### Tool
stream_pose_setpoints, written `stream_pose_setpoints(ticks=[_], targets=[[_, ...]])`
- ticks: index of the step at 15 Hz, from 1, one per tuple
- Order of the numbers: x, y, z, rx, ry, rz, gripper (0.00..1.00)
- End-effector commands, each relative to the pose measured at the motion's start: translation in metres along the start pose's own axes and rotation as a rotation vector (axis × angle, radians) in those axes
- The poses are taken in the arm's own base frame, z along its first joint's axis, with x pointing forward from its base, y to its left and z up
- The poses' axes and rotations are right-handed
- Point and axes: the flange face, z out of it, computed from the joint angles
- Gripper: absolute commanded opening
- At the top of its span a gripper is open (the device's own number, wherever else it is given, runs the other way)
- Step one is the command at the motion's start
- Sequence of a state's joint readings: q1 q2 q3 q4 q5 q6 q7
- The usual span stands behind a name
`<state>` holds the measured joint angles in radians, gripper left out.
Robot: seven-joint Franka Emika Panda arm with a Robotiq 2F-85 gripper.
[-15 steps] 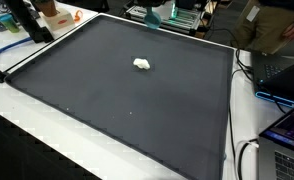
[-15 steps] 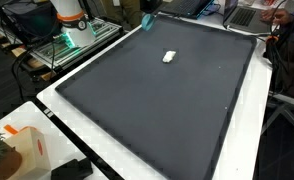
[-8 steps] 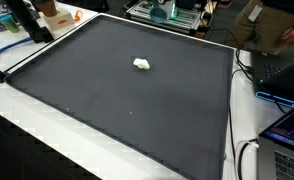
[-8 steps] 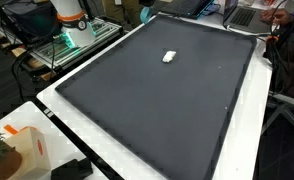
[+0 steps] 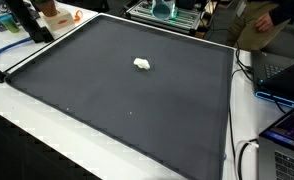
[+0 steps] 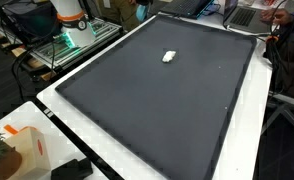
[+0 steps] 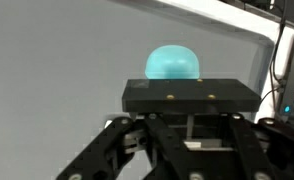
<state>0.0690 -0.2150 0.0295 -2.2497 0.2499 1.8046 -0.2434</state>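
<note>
One teal dome (image 7: 173,63) sits in the middle of the wrist view, just past the black crossbar of the fingers (image 7: 192,95). Black linkages splay out below the bar. The fingers are clamped on the dome, but I cannot tell from here how far apart they stand. Behind them is a plain grey surface with a white edge running across the upper right corner.

In an exterior view, the teal dome (image 5: 163,8) hangs beyond the far edge of the black mat (image 5: 107,110), over a metal rack (image 5: 182,17). A small white lump (image 5: 141,64) lies alone on the mat, well apart from the dome. The mat covers most of the white counter (image 5: 47,140).

In an exterior view from another corner, only a sliver of teal (image 6: 139,9) shows at the top edge, past the mat's far side. The white lump (image 6: 169,57) lies on the mat's far half, and the robot's white base (image 6: 70,18) stands off to the side.
</note>
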Motion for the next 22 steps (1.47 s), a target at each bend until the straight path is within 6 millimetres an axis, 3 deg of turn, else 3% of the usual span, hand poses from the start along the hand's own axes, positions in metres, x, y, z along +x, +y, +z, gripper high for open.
stream_pose_setpoints(ticks=[1,2,5,6,9,10,11,15,20,22], targets=[[-0.037,0.009,-0.023,0.107,-0.024,-0.166,0.22],[-0.015,0.007,-0.010,0.049,-0.028,-0.089,0.47],[-0.030,0.012,-0.024,0.079,-0.023,-0.147,0.47],[-0.026,0.009,-0.024,0.081,-0.034,-0.128,0.22],[-0.011,0.006,-0.026,0.102,-0.072,-0.043,0.22],[-0.009,0.006,-0.025,0.091,-0.090,-0.026,0.72],[-0.007,0.003,-0.024,0.108,-0.104,-0.013,0.73],[-0.005,-0.008,-0.015,0.087,-0.109,0.026,0.99],[-0.016,0.004,0.001,0.019,-0.010,0.037,1.00],[-0.032,0.032,0.020,0.006,0.082,0.066,1.00]])
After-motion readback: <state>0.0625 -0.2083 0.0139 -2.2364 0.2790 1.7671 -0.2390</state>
